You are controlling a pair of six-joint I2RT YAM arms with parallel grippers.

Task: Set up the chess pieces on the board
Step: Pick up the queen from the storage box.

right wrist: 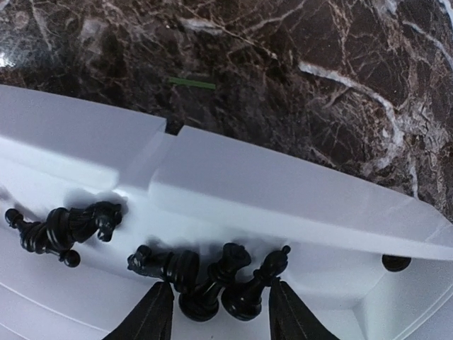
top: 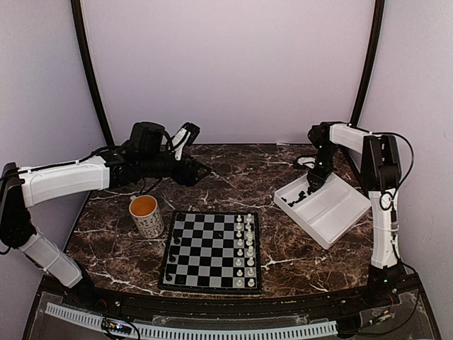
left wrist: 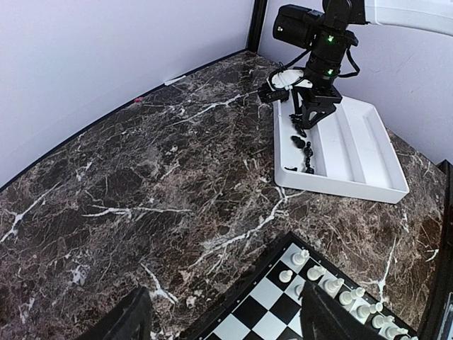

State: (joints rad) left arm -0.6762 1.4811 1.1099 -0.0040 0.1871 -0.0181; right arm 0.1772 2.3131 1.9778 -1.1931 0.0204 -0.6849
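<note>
Only close-up: chess pieces [right wrist: 212, 280] in tray [right wrist: 283, 191].

The table [top: 233, 177] is dark brown marble veined in white, with a small green mark [right wrist: 191, 83] at upper centre of the right wrist view, and the walls [top: 226, 64] are pale lilac. The board [top: 205, 248], low in the middle of the top view, has a black frame and black-and-pale-grey checks, with white pieces [top: 245, 248] on its right side. Glossy black pieces [right wrist: 205, 280] show against the white tray [top: 340, 209], the mug [top: 146, 214] is white with a dark print and orange inside, and the arms [top: 64, 180] are white with black joints
</note>
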